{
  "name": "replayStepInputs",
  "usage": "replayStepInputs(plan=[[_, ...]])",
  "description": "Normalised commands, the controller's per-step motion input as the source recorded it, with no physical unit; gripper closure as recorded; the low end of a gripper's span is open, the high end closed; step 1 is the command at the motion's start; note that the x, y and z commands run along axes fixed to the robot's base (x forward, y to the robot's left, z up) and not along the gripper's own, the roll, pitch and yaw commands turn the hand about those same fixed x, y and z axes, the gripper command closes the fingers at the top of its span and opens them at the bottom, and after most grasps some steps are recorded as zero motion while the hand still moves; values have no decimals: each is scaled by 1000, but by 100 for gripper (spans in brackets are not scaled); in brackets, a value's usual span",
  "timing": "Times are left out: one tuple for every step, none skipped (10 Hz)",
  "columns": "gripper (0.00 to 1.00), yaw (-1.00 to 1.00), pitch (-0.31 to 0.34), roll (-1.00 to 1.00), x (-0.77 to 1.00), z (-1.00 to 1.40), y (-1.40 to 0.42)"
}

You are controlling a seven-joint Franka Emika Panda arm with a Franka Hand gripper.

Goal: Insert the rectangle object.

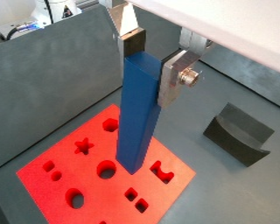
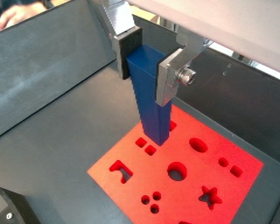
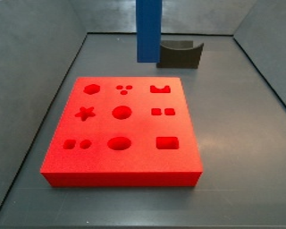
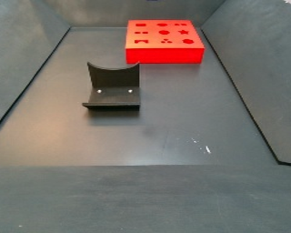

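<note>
Claw [image 1: 146, 68] clamped on top end of blue block [image 1: 137, 109], hanging upright above red board [image 1: 101, 171], lower frame in both wrist views. Likely rigid, light, smooth-sided; best gripped high on flat faces, kept vertical.

The gripper [image 1: 152, 63] holds the rectangle object [image 1: 136, 109] upright above the board [image 1: 60, 171].
</note>
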Motion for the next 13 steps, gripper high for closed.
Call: replayStepInputs(plan=[[100, 0, 0, 16, 0, -20, -89], [100, 69, 29, 346, 163, 66, -609], [100, 0, 43, 469, 246, 94, -646], [100, 0, 66, 500, 223, 160, -591], [100, 0, 89, 500, 171, 214, -529], [100, 0, 86, 500, 149, 194, -529], [100, 0, 96, 500, 134, 120, -574], [100, 43, 80, 416, 91, 51, -600], [100, 0, 17, 131, 0, 0, -303], [100, 0, 0, -4, 0, 0, 0], [100, 40, -50, 14, 0, -240, -163], [100, 89, -24, 181, 123, -334, -383], [100, 120, 0, 243, 269, -360, -351]])
